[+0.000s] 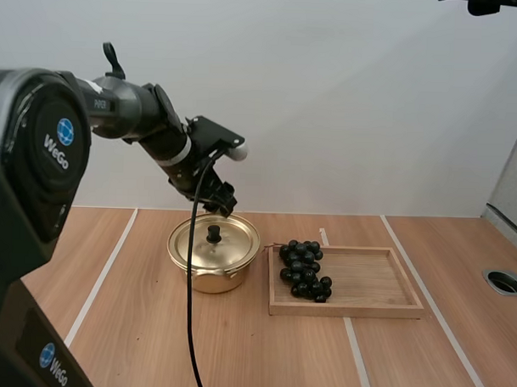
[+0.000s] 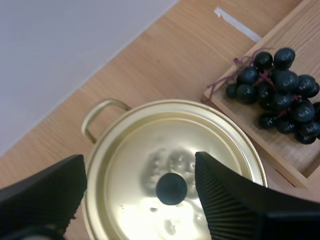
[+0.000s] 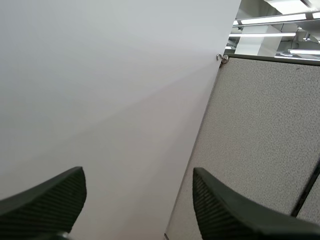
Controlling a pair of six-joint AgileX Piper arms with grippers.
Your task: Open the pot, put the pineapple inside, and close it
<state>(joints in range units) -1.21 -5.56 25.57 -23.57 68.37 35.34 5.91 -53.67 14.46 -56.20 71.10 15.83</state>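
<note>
There was one gold pot (image 1: 206,279) with one lid (image 1: 229,244) and one black knob (image 1: 213,233) at the lid's centre. One wooden tray (image 1: 370,282) lay at the pot's three o'clock. One bunch of dark grapes (image 1: 304,268) sat at the tray's nine o'clock end. There were two grippers, the left gripper (image 2: 140,165) and the right gripper (image 3: 137,175), each with two black fingers. All stood on one table (image 1: 151,343).

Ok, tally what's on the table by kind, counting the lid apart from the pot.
pot: 1
lid: 1
bunch of grapes: 1
wooden tray: 1
Total: 4
</note>
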